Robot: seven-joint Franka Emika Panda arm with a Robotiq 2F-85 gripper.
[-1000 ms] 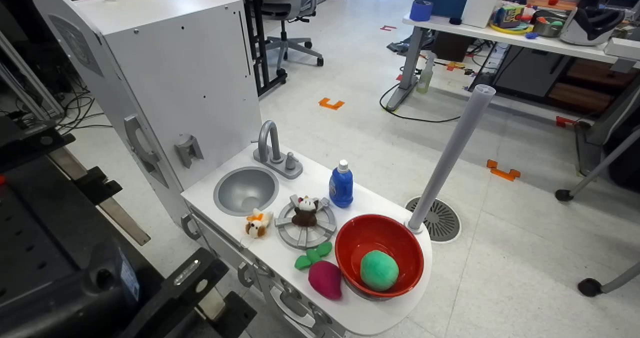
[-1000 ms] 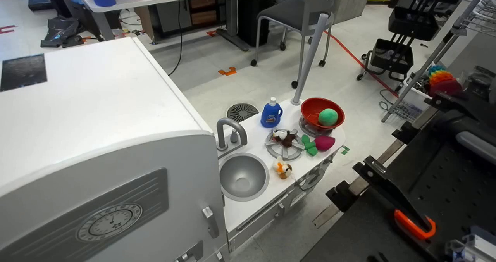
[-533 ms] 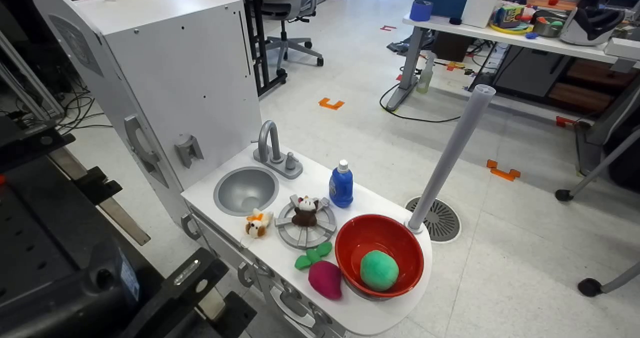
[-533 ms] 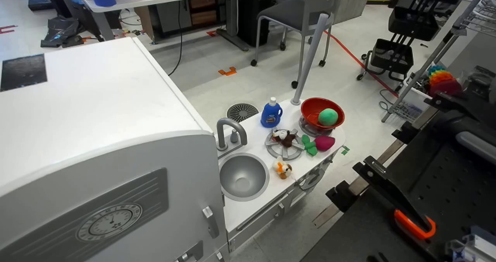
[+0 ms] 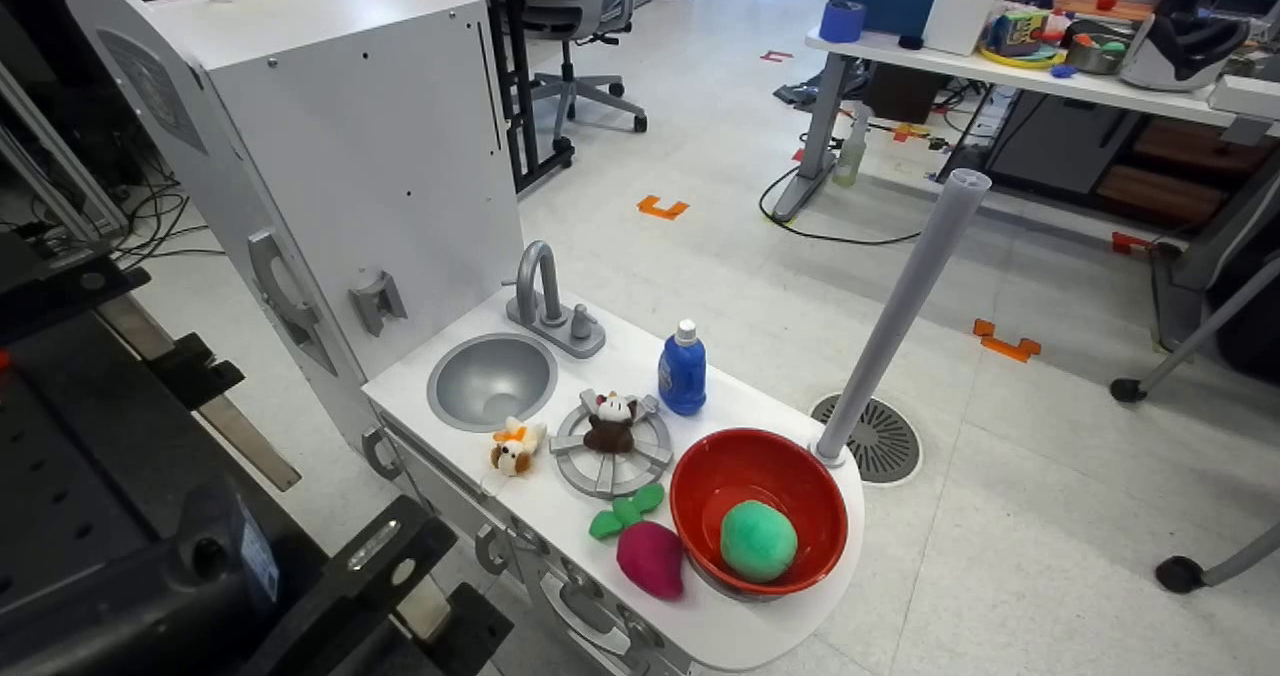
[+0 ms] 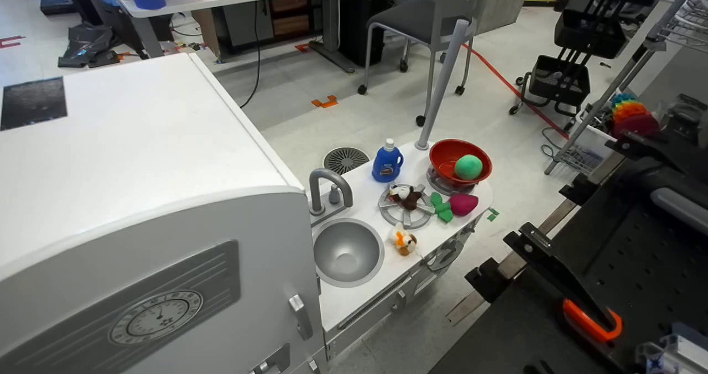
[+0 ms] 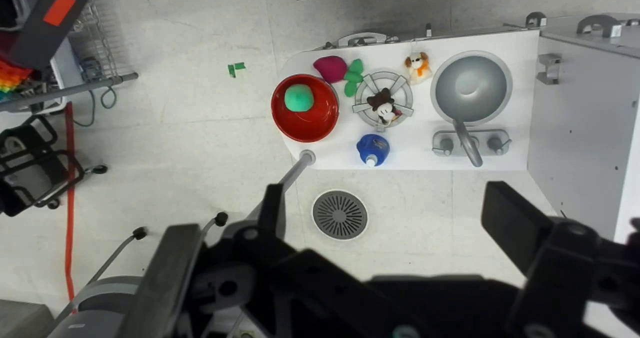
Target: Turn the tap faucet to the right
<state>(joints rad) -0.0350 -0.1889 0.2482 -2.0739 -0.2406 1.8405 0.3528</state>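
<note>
The grey tap faucet (image 5: 549,291) stands upright on the white toy counter, behind the round grey sink basin (image 5: 433,396). It also shows in an exterior view (image 6: 315,194), with its spout arched over the basin's side. In the wrist view the faucet (image 7: 469,145) is seen from above, upper right, its spout pointing to the basin, with a small handle on each side of its base. My gripper (image 7: 385,198) shows only in the wrist view. Its two black fingers are wide apart with only floor between them. It is high above the scene and touches nothing.
A tall white cabinet (image 5: 350,146) stands beside the sink. A grey pole (image 5: 900,321) rises from the counter's far corner. A blue bottle (image 5: 682,376), red bowl (image 5: 765,464) with green ball, burner with plush toy (image 5: 612,424), plush dog (image 5: 513,451) and plush beet (image 5: 650,561) are on the counter.
</note>
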